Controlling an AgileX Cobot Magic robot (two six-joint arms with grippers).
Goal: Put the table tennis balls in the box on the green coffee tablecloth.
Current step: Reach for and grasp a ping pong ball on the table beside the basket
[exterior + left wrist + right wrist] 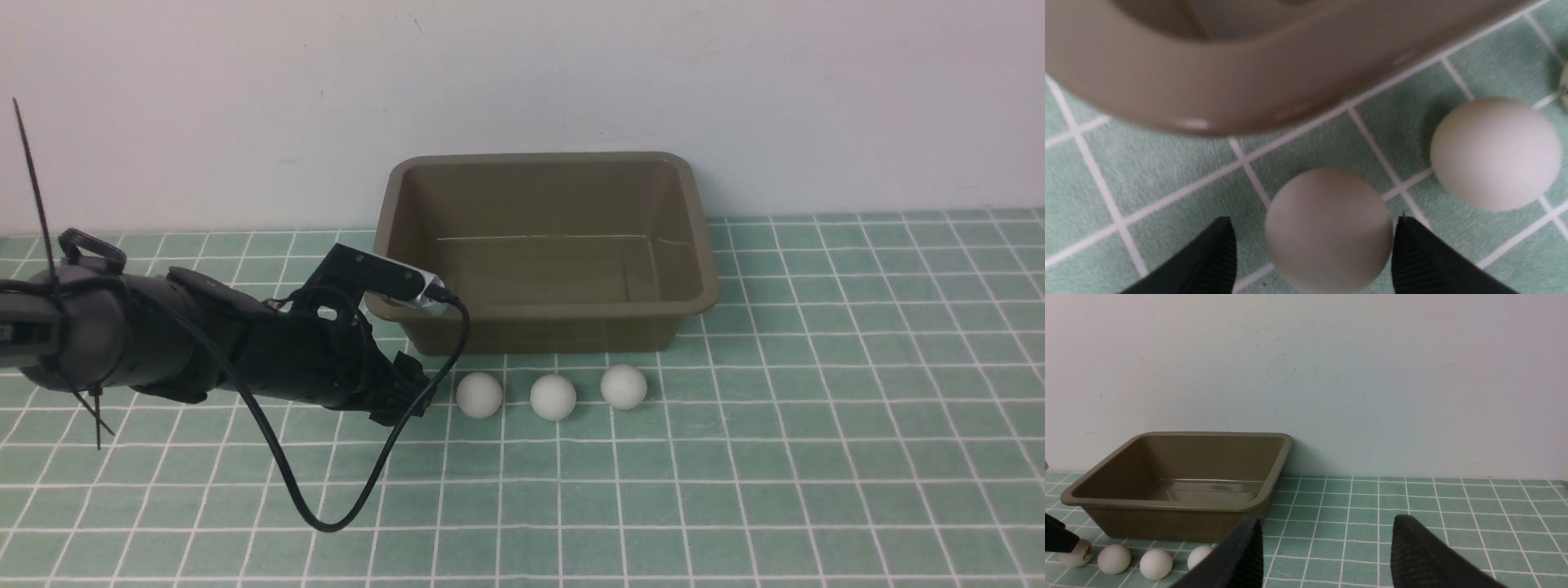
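The table tennis balls (553,397), 4 in all, lay in a row on the green coffee tablecloth (816,449), just in front of the near wall of the box (547,310) and outside it. The front view showed only 3 of them, evenly spaced and apart from one another; the 4th, at the left end of the row, was hidden there behind the left arm. The right wrist view showed that end ball (1077,553) bearing a small dark mark.

The left gripper (1312,222) was down at cloth level with its 2 black fingers spread apart on either side of the end ball, which rested on the cloth between them; a gap showed beside one finger, so the ball was not clamped. A black cable (326,523) looped from that arm down onto the cloth.

The box was empty and stood against the pale wall (522,82).

The right gripper (1327,520) hung well off to the right, its fingers parted with nothing between them.
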